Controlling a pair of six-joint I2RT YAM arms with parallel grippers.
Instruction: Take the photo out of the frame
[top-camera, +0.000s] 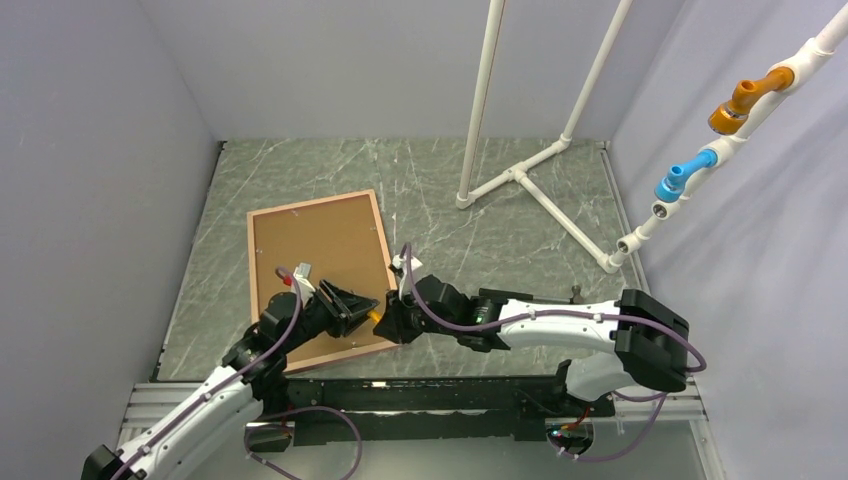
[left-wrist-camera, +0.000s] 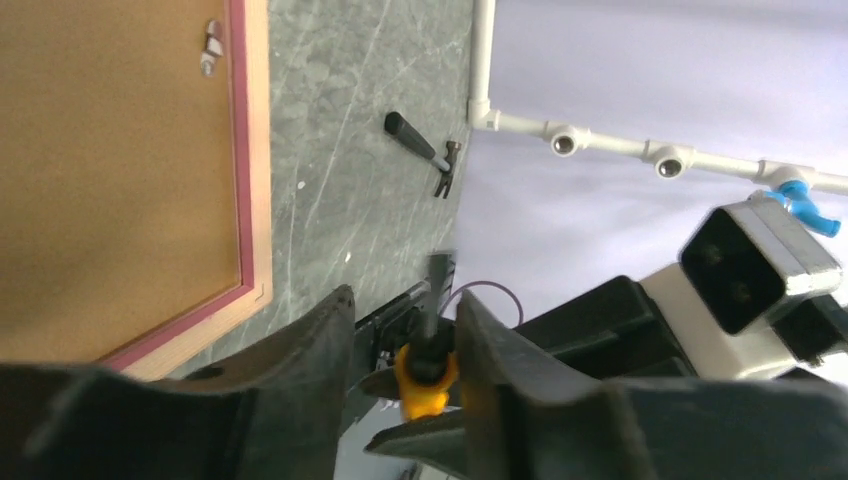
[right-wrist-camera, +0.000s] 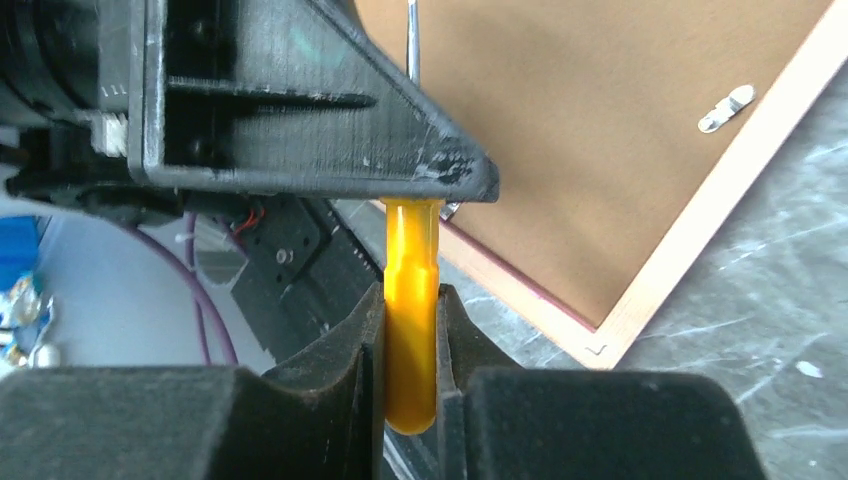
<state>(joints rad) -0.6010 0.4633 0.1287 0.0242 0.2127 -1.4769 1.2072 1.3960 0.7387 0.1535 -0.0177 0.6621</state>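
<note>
The frame (top-camera: 311, 201) lies face down on the table, its pale back edge with a pink inner rim around a brown backing board (top-camera: 318, 245). The photo is hidden. My right gripper (top-camera: 386, 319) is shut on the yellow handle of a screwdriver (right-wrist-camera: 411, 340), just off the frame's near right corner (right-wrist-camera: 600, 345). My left gripper (top-camera: 368, 308) is open, its jaws either side of the screwdriver's black collar (left-wrist-camera: 432, 345); the collar is next to one finger (left-wrist-camera: 500, 360). The metal shaft points over the board (right-wrist-camera: 600, 120).
A small metal clip (right-wrist-camera: 725, 108) sits on the backing board near its edge; another shows in the left wrist view (left-wrist-camera: 211, 48). A small hammer (left-wrist-camera: 425, 150) lies on the table by the right wall. A white PVC pipe stand (top-camera: 520, 175) stands at the back right.
</note>
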